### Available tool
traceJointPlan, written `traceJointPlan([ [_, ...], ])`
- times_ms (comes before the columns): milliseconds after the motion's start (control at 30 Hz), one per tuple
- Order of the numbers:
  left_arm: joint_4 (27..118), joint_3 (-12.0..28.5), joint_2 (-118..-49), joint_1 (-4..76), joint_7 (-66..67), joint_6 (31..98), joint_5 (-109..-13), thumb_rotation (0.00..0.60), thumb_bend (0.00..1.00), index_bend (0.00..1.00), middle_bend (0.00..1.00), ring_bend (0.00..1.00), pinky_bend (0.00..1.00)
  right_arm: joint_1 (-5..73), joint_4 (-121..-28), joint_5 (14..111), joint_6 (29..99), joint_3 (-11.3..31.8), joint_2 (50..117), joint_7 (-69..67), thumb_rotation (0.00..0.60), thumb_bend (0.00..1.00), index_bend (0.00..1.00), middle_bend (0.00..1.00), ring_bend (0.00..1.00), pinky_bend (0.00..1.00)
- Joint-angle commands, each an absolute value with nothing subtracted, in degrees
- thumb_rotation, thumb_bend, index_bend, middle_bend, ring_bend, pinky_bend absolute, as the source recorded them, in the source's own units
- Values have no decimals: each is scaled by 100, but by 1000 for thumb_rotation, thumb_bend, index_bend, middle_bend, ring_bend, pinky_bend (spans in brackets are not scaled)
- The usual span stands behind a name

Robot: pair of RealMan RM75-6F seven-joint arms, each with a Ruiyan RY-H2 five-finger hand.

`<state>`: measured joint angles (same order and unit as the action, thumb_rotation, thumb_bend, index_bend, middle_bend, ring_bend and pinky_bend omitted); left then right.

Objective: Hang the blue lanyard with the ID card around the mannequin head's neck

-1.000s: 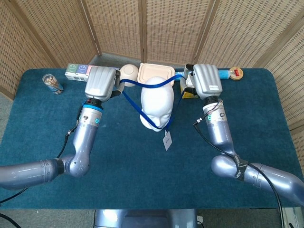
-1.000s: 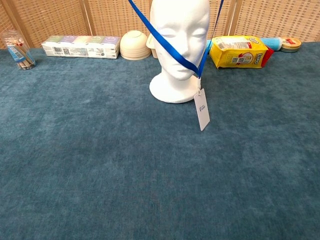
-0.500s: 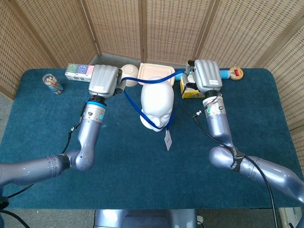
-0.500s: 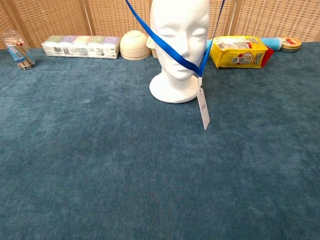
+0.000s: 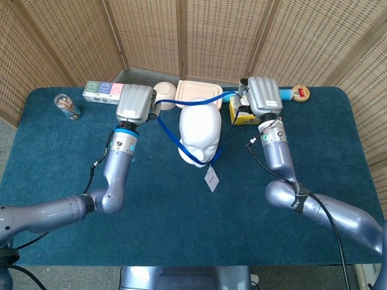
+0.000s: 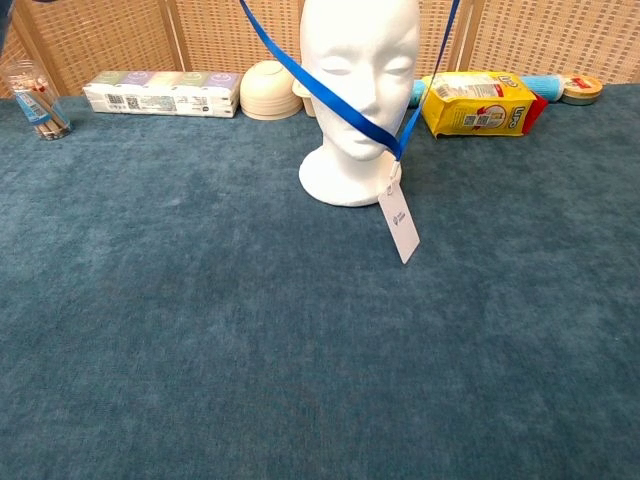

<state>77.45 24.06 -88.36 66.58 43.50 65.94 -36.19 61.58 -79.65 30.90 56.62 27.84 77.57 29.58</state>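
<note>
The blue lanyard (image 5: 181, 124) is up and spread wide, looped over the front of the mannequin head (image 5: 199, 130) with the strap crossing the face down to the chin, and the ID card (image 6: 399, 222) dangles off the clip just in front of the neck base. The left hand (image 5: 134, 104) holds one side of the strap, the right hand (image 5: 261, 96) the other, both raised behind and to either side of the head; from above only the backs of the hands show, so the grip itself looks closed on the ribbon, though I can't see the fingers.

This strap is soft, light ribbon. It will sag and twist the moment tension drops, so keeping both sides taut and apart seems the way to carry the loop over the crown. The foam head looks light too, and a snag could tip it.

Compared with a second ago, both hands have sunk a little, the left drawing in toward the head and the right moving back toward the far edge of the counter (image 6: 200, 330), and the card has swung and turned.
</note>
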Motion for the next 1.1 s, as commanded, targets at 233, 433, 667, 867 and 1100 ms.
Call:
traceJointPlan([
  [233, 7478, 2362, -8974, 6709, 4365, 6497, -3618, 479, 427, 738, 1000, 1000, 1000, 6399, -7578, 2778, 5387, 2684, 7891, 3122, 600, 567, 709, 914, 1000, 1000],
  [433, 7357, 2345, -9039, 6747, 4412, 6461, -3635, 474, 425, 738, 1000, 1000, 1000, 6525, -7393, 2613, 5206, 2648, 7909, 3185, 600, 565, 708, 914, 1000, 1000],
  [667, 7359, 2362, -9062, 6776, 4514, 6400, -3516, 484, 351, 738, 1000, 1000, 1000, 6598, -7348, 2493, 5036, 2571, 7838, 3225, 600, 561, 655, 908, 1000, 1000],
  [867, 7356, 2348, -9088, 6780, 4550, 6428, -3520, 458, 290, 739, 1000, 1000, 1000, 6627, -7314, 2472, 4947, 2500, 7777, 3214, 367, 542, 568, 905, 1000, 1000],
  [1100, 7409, 2359, -9055, 6784, 4619, 6473, -3525, 453, 264, 738, 1000, 1000, 1000, 6634, -7346, 2350, 4761, 2458, 7625, 3128, 118, 523, 542, 905, 1000, 1000],
])
